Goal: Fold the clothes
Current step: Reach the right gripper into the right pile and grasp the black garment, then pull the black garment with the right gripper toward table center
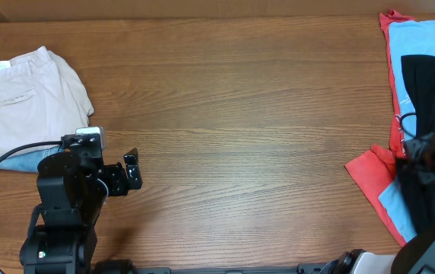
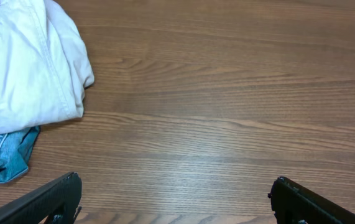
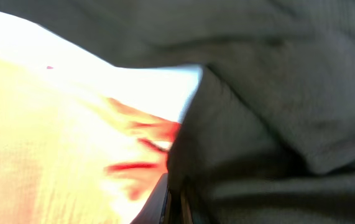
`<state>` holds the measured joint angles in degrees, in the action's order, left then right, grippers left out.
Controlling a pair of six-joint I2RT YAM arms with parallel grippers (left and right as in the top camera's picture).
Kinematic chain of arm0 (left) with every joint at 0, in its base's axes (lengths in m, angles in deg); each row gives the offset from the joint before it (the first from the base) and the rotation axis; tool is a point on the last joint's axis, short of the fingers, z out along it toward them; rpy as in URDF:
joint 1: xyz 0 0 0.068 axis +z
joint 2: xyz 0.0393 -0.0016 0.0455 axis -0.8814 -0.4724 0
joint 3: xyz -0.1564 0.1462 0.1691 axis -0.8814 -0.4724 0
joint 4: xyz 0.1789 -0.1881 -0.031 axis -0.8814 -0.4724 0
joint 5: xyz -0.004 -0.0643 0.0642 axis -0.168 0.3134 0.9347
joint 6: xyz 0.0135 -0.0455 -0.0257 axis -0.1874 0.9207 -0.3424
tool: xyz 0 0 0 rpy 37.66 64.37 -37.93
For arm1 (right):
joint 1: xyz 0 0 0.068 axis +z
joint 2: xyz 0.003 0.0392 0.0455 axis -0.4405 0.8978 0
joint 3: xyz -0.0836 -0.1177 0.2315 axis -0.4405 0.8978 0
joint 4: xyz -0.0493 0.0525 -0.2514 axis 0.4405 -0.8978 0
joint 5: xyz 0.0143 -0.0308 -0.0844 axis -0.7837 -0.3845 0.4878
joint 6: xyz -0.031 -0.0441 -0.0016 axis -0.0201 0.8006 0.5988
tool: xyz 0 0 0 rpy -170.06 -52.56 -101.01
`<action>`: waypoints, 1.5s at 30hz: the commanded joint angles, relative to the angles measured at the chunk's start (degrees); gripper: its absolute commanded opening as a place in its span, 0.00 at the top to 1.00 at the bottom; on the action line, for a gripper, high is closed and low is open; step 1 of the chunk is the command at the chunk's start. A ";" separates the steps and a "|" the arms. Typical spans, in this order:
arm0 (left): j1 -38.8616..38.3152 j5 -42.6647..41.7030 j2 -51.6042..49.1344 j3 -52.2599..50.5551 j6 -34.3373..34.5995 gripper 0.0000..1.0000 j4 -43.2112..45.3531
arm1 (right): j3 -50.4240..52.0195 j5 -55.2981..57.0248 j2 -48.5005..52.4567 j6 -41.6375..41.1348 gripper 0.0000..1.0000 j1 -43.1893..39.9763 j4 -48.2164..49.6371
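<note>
Beige trousers [image 1: 27, 103]: folded; up and to the left of the left pincer in its wrist view, clear of both fingers.
Blue denim garment [image 2: 6, 155]: partly under the trousers; left of the left pincer, near its left finger, not touching.
Left pincer [image 2: 176, 186]: released, jaws spread wide, nothing between them; only bare table [image 1: 240, 91] in the gap.
Red shirt [image 1: 369, 167]: bottom layer of the pile at the right edge of the table; one corner sticks out to the left of the right pincer.
Light-blue shirt [image 1: 423, 38]: lies on the red shirt; just left of the right pincer tips in the wrist view.
Black T-shirt [image 1: 430, 76]: on top of the pile; its folds fill the area ahead and right of the right pincer.
Right pincer [image 3: 172, 202]: clenched, fingers pressed together at the edge of the black T-shirt, touching the pile; whether cloth is pinched cannot be told.
</note>
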<state>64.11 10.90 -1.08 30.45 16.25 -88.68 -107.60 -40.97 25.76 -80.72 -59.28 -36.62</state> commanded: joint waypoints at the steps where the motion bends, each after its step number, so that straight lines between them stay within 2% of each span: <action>1: 0.31 -0.66 0.09 1.53 -1.07 0.00 0.11 | -6.60 -5.49 -4.00 4.50 0.96 1.95 -1.07; 5: 0.31 -0.68 0.09 1.53 -1.07 0.00 0.11 | -11.37 -10.19 -6.21 7.82 0.96 6.51 -2.54; 10: 0.31 -0.66 0.09 1.53 -1.07 0.00 0.09 | -14.97 -19.56 -8.74 15.06 0.96 16.55 -2.49; 18: 0.31 -0.66 0.09 1.53 -1.07 0.00 -0.02 | -15.19 -18.69 -7.87 15.06 0.96 40.44 0.87; 26: 0.31 -0.66 0.09 1.49 -1.07 0.00 -0.76 | -15.17 -14.75 -1.33 15.21 0.96 56.41 6.14; 36: 0.31 -0.68 0.09 1.49 -1.07 0.00 -0.66 | -15.17 -14.36 6.69 16.79 0.96 65.51 24.04; 39: 0.31 -0.70 0.09 1.49 -1.07 0.00 -0.63 | -15.17 -14.25 7.30 20.26 0.96 66.73 28.22; 40: 0.31 -0.72 0.09 1.49 -1.07 0.00 -0.52 | -15.19 -13.46 7.26 21.35 0.90 66.84 29.05; 41: 0.31 -0.94 0.09 1.49 -1.07 0.00 -0.37 | -15.41 -10.86 6.88 21.40 0.68 66.82 29.20; 43: 0.31 -2.05 0.09 1.49 -1.07 0.00 -0.11 | -15.93 -5.95 5.92 21.16 0.32 65.92 28.59; 44: 0.31 -3.04 0.04 1.49 -1.07 0.00 0.17 | -16.11 -4.44 5.16 21.09 0.22 65.22 28.11; 45: 0.31 -4.24 -0.09 1.49 -1.05 0.00 0.59 | -16.35 -3.30 4.20 21.00 0.08 64.41 27.17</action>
<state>64.11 10.00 -1.08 30.45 16.23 -88.88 -121.50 -50.33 33.26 -61.13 6.86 -8.90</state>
